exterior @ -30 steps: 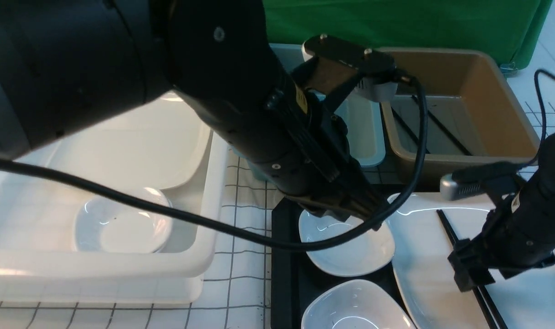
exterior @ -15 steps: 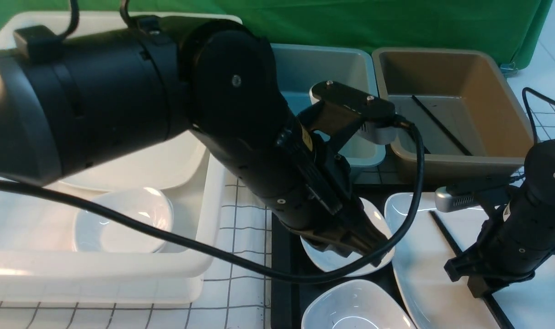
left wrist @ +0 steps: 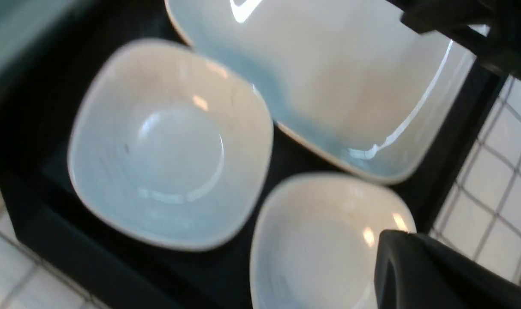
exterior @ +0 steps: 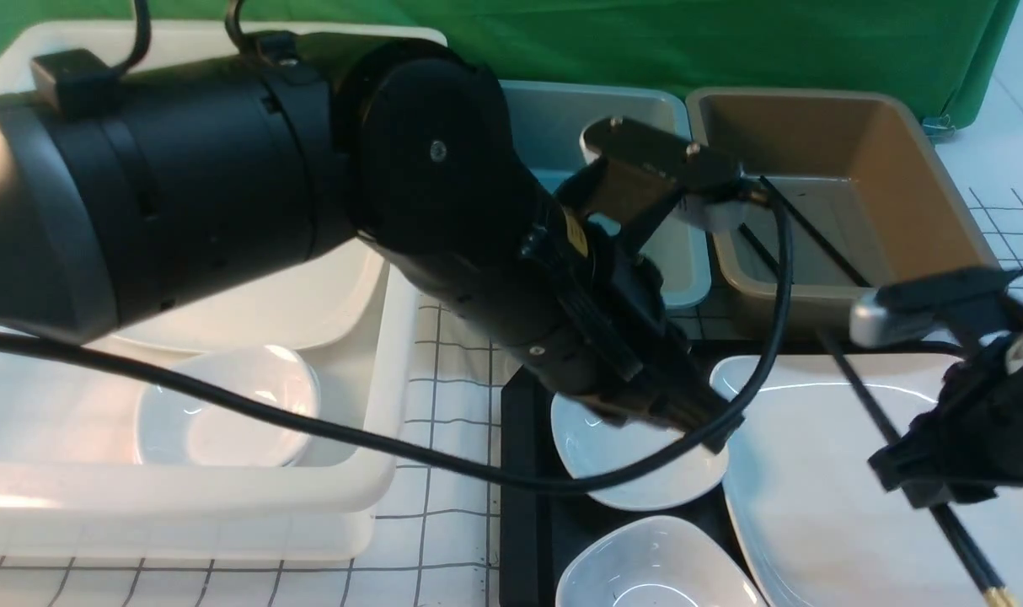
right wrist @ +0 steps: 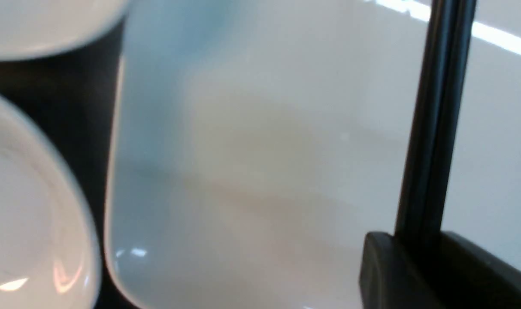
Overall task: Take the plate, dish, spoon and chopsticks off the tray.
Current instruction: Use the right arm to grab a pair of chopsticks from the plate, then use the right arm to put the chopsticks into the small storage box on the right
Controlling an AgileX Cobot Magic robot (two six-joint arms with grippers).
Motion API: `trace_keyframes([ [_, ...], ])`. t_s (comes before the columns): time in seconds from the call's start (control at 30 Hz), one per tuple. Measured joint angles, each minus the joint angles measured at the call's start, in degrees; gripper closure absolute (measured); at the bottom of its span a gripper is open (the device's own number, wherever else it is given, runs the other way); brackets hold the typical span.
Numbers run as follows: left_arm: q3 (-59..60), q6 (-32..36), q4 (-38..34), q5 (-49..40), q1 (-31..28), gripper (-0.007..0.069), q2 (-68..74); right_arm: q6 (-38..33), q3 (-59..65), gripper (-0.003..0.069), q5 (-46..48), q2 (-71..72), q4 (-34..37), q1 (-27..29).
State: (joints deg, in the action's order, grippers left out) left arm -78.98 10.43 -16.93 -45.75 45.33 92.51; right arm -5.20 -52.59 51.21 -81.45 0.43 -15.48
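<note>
Right jaws have raised the chopsticks [exterior: 865, 396] off the plate [exterior: 806, 489].

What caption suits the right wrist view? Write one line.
Right gripper clamps the black chopsticks over the large white plate.

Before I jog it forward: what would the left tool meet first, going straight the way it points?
Probably the far small dish under the left tool, near the plate; depth is unclear.

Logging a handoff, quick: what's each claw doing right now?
Left claw: closed, empty.
Right claw: closed on the chopsticks.
</note>
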Motion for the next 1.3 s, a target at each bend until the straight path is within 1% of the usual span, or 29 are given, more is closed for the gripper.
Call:
trace_keyframes([
  [0.13,0.0,1.0,0.0,12.6,0.0,0.0628,0.0,-1.0,-5.3,0.0538,-0.9,4.2,0.1,1.4],
  [0.23,0.0,3.2,0.0,23.3,0.0,0.0628,0.1,-1.1,-12.0,0.0538,-5.9,2.8,0.1,4.1],
  [0.33,0.0,4.8,0.2,31.1,0.0,0.0628,0.2,-1.8,-19.7,0.0538,-10.5,-1.3,0.0,6.1],
  [0.4,0.0,4.9,0.3,33.6,0.0,0.0628,0.2,-2.4,-22.4,0.0538,-11.9,-3.7,0.0,6.8],
  [0.43,0.0,5.2,0.4,35.5,0.0,0.0628,0.2,-2.6,-27.3,0.0538,-13.2,-8.1,0.0,7.4],
  [0.5,0.0,5.4,0.5,36.0,0.0,0.0628,0.2,-2.9,-32.0,0.0538,-14.3,-12.9,0.0,8.0],
  [0.57,0.0,5.5,0.7,35.5,0.0,0.0628,0.2,-3.0,-35.3,0.0538,-15.0,-16.2,0.0,8.2],
  [0.6,0.0,5.5,0.9,34.3,0.0,0.0628,0.2,-3.1,-38.6,0.0538,-15.8,-21.0,0.0,8.6],
  [0.7,0.0,5.8,1.5,30.6,0.0,0.0628,0.2,-3.3,-43.2,0.0538,-16.4,-27.3,0.0,8.9],
  [0.8,0.0,5.8,1.6,24.0,0.0,0.0628,0.2,-3.5,-46.6,0.0535,-16.6,-33.3,0.0,9.1],
  [0.9,0.1,5.8,1.7,17.3,0.0,0.0628,0.2,-3.6,-47.4,0.0498,-17.1,-35.9,0.0,9.1],
  [0.97,0.0,5.8,1.7,12.9,0.0,0.0628,0.2,-3.6,-47.4,0.0449,-16.6,-36.7,0.0,9.1],
  [1.03,0.0,5.8,1.7,7.9,0.0,0.0628,0.2,-3.6,-47.4,0.0389,-13.9,-36.7,0.0,9.1],
  [1.07,0.0,5.8,1.7,7.0,0.0,0.0628,0.2,-3.6,-47.5,0.0381,-13.6,-36.5,0.0,9.1],
  [1.13,0.0,5.8,1.6,2.1,0.0,0.0628,0.4,-3.6,-47.6,0.0354,-7.7,-34.9,0.0,9.1],
  [1.17,0.0,5.8,1.3,0.2,0.0,0.0628,0.7,-3.6,-47.6,0.0356,-4.1,-33.8,0.0,9.1],
  [1.2,0.0,5.7,0.7,-1.5,0.0,0.0628,1.0,-3.8,-47.6,0.0378,-0.8,-32.1,0.0,9.1],
  [1.23,0.0,5.7,0.6,-1.8,0.0,0.0628,1.1,-3.9,-47.6,0.0378,-0.2,-31.8,0.0,9.1],
  [1.3,0.0,5.5,-0.4,-5.4,0.0,0.0628,2.0,-5.5,-47.6,0.0466,7.0,-27.8,0.1,9.1],
])
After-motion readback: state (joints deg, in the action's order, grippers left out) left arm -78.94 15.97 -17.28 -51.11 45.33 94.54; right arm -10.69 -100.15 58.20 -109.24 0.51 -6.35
